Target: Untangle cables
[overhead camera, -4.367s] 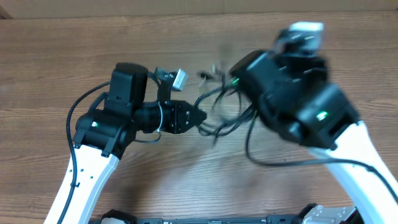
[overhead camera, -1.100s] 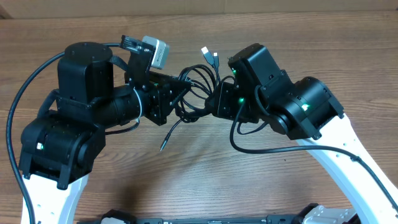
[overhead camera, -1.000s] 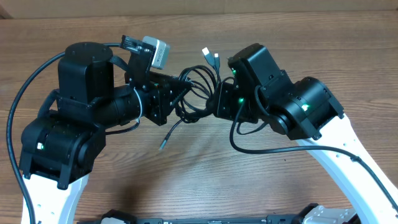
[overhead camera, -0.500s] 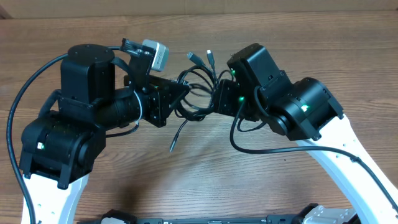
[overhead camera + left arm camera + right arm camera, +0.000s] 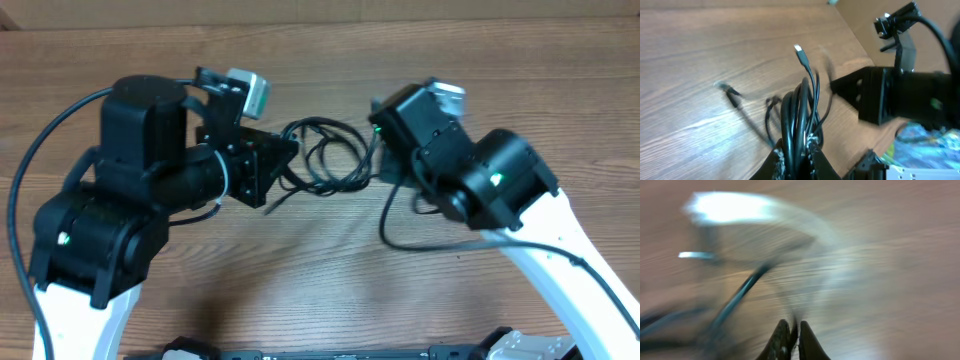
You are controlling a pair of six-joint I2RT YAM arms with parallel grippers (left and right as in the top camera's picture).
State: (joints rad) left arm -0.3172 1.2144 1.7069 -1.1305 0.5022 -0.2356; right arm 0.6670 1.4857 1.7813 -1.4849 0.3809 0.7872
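A bunch of thin black cables (image 5: 325, 165) hangs in loops between my two grippers above the wooden table. My left gripper (image 5: 288, 165) is shut on the bunch; in the left wrist view several strands run up from between its fingers (image 5: 796, 152), and the cables (image 5: 800, 107) end in a small plug (image 5: 798, 49). Another plug end (image 5: 724, 88) trails toward the table. My right gripper (image 5: 378, 168) meets the loops' right side. The right wrist view is badly blurred: the right gripper (image 5: 795, 330) is shut, with a thin dark strand between its tips.
A cardboard wall (image 5: 300, 10) runs along the table's far edge. The right arm's thick black wire (image 5: 420, 240) sags over the wood below the right wrist, and the left arm's wire (image 5: 40, 165) arcs out on the left. The right arm (image 5: 890, 95) fills the left wrist view's right side.
The right gripper has shut and swung right and away, drawing the loops out wider. The two plug ends that stuck up near it have dropped from sight. The left arm has risen.
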